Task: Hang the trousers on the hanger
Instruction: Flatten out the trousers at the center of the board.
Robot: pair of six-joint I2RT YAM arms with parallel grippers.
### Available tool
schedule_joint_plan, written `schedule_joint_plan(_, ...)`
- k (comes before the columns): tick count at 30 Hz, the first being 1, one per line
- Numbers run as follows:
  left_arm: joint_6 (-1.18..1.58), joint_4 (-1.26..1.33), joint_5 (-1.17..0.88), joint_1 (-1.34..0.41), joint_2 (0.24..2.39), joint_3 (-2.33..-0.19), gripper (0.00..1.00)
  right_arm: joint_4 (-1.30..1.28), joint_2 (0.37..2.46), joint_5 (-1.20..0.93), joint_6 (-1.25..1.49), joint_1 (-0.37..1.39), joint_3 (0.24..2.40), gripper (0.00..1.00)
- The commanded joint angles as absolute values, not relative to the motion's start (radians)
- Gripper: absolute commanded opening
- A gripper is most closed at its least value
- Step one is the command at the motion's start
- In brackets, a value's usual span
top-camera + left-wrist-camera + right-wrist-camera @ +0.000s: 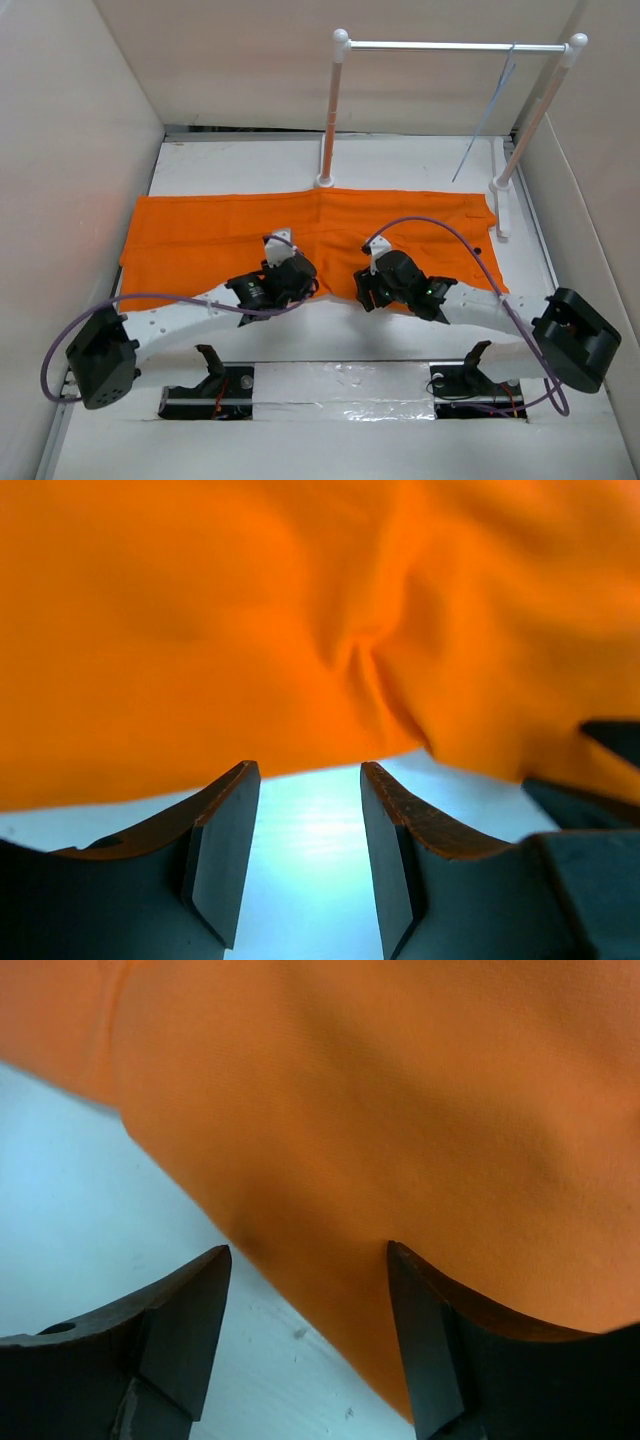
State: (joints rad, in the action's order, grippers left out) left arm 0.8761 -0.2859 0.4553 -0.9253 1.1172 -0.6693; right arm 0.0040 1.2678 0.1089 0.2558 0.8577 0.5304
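Both agape — left gripper point(309, 767) and right gripper point(308, 1248) at the trousers' point(300, 225) near edge.

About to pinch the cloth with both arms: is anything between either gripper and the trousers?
Nothing visible. The left gripper is open with the near edge of the trousers just beyond its fingertips, only bare table between. The right gripper is open with that edge crossing its gap.
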Motion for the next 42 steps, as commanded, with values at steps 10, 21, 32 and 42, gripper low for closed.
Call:
schedule_joint_plan(10, 0.982, -0.347, 0.775, -1.195, 1.471, -0.730, 0.41, -0.060, 1.413, 0.256, 0.250, 0.874, 0.672, 0.00)
schedule_joint_plan(21, 1.048, -0.457, 0.954, -1.197, 1.585, -0.816, 0.07, -0.210, 1.230, 0.186, 0.177, 0.844, 0.729, 0.00)
schedule_joint_plan(32, 0.873, -0.443, 0.859, -1.128, 1.257, -0.767, 0.00, -0.385, 0.983, 0.106, 0.176, 0.796, 0.744, 0.00)
schedule_joint_plan(42, 0.696, -0.356, 0.497, -0.982, 0.977, -0.683, 0.00, -0.430, 1.041, 0.074, 0.205, 0.746, 0.703, 0.18)
